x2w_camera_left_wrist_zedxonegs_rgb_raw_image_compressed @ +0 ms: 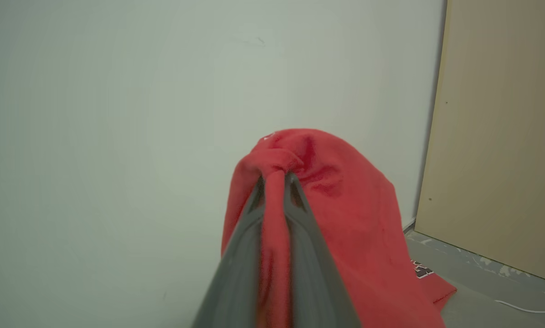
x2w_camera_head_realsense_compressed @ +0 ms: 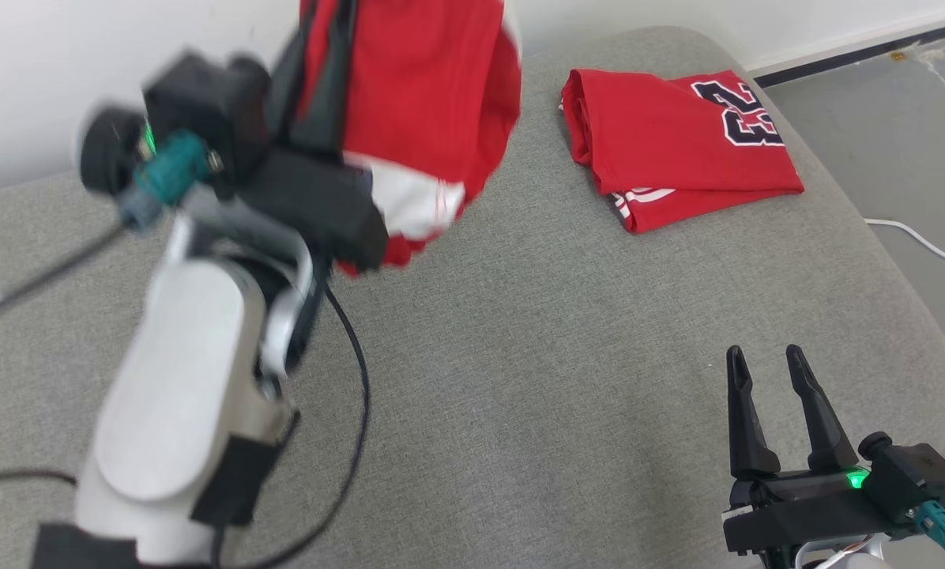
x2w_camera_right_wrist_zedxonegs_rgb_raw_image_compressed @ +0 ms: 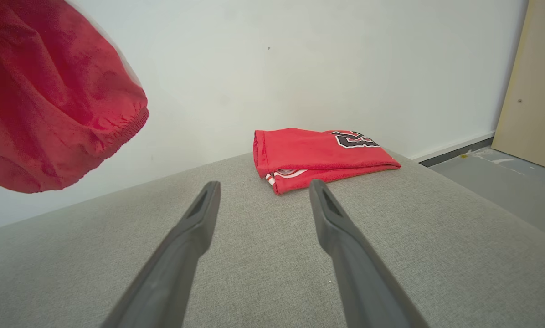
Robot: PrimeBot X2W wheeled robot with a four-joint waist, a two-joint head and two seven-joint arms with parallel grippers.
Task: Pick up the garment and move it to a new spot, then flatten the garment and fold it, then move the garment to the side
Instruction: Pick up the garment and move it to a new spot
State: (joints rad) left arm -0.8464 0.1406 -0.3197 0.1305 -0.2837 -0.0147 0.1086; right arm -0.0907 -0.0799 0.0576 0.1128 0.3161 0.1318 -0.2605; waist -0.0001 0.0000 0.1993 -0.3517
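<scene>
Garment (x2w_camera_left_wrist_zedxonegs_rgb_raw_image_compressed: pixel 345 205) bunches between left fingers (x2w_camera_left_wrist_zedxonegs_rgb_raw_image_compressed: pixel 249 228): plain from wrist, blurred from head.

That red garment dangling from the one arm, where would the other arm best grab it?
Probably the gathered elastic edge low on the hanging red garment, approached from the robot's right side by the open right gripper. That edge hangs free and faces it, while the left gripper pinches the top bunch.
</scene>
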